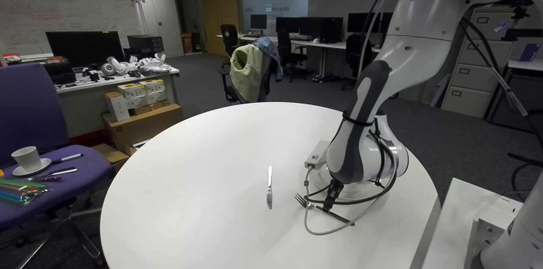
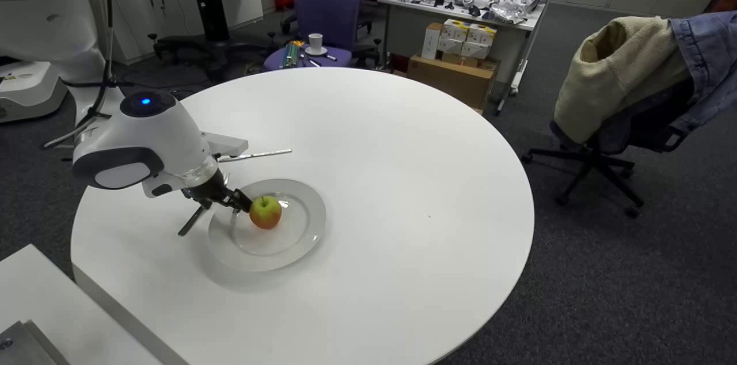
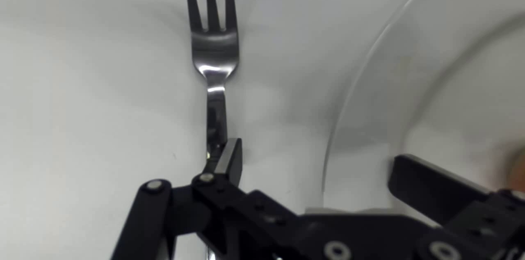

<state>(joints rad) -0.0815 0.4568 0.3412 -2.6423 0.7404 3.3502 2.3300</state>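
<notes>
Gaping end effector (image 3: 318,159) straddles the left rim of the plate (image 3: 365,120) in the wrist view; one finger (image 3: 236,165) overlaps the fork (image 3: 215,51) at left; the other sits near the apple (image 2: 265,214); closing could drag the plate; lowering could pin the fork.

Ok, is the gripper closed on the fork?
No; the wrist view shows the gripper wide open, one finger by the fork, the other over the plate.

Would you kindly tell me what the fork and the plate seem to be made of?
The fork looks like polished metal, given the bright highlights at its neck. The plate looks glossy, probably glazed ceramic, since light glints off it; plastic remains possible.
</notes>
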